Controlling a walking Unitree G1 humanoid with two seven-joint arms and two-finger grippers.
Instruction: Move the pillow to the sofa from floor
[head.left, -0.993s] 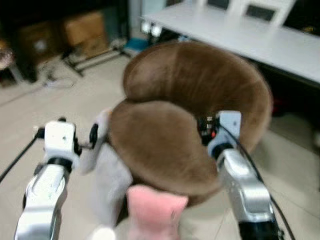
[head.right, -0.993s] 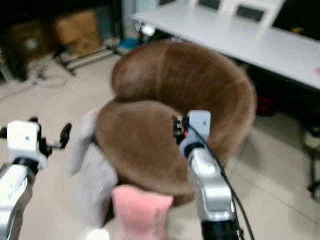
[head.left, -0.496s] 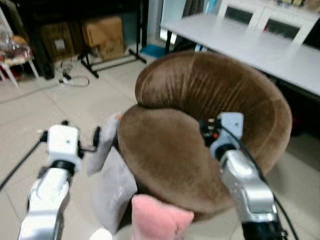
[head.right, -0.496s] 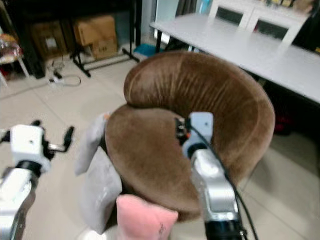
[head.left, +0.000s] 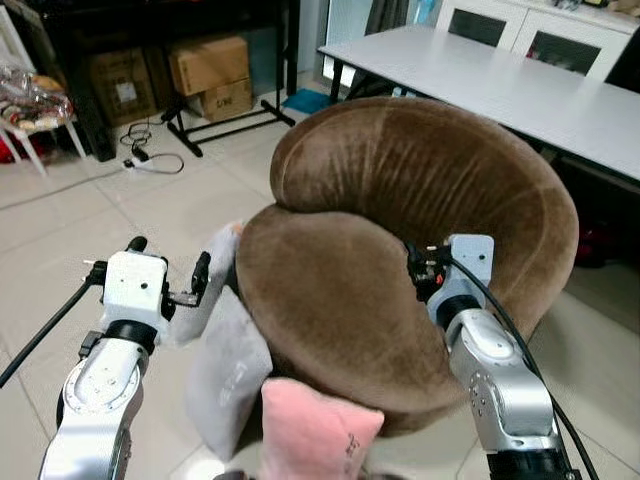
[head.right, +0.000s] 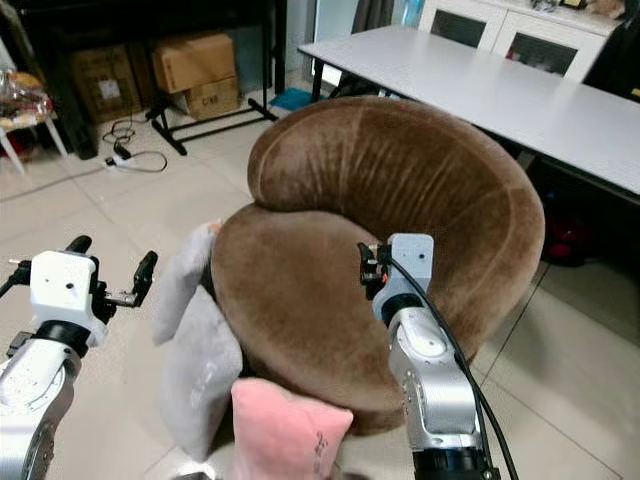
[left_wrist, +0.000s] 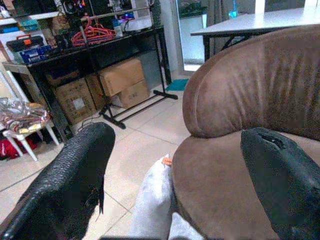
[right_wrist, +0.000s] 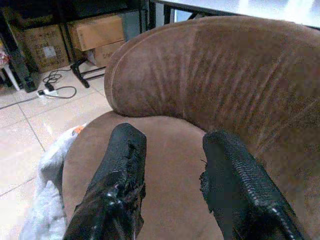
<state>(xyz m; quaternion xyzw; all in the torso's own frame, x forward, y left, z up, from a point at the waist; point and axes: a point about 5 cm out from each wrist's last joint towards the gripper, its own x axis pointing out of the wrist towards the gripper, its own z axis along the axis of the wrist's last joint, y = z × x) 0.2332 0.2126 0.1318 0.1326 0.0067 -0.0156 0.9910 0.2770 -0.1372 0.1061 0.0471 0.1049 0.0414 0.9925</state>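
Sofa (head.left: 400, 230), a round brown plush seat with a curved back, stands on the pale tiled floor (head.left: 60, 220) directly before the robot. The grey pillow (head.left: 228, 365) leans on the floor against the seat's left side, a second grey pillow standing behind it and its lower part touching the tiles. A pink cushion (head.left: 315, 435) lies just in front of the seat, beside the first grey one.

The left gripper (head.left: 168, 272) hovers just beside the second grey pillow, over the floor at the sofa's left. In the left wrist view its two black fingers (left_wrist: 70, 185) stand wide apart with nothing between them, the pillow's grey tip (left_wrist: 155, 205) and the seat edge showing in the gap.

The right gripper (right_wrist: 172, 185) is held over the sofa's seat cushion, near the inner curve of the backrest. Its fingers (right_wrist: 117, 180) are also spread, holding nothing, with brown plush showing between them.

Behind the sofa a long white table (head.left: 520, 90) runs to the right. To the left rear, cardboard boxes (head.left: 210, 70) sit under a dark shelf (left_wrist: 100, 42), and a cable with a power strip (head.left: 150, 160) lies on the tiles.
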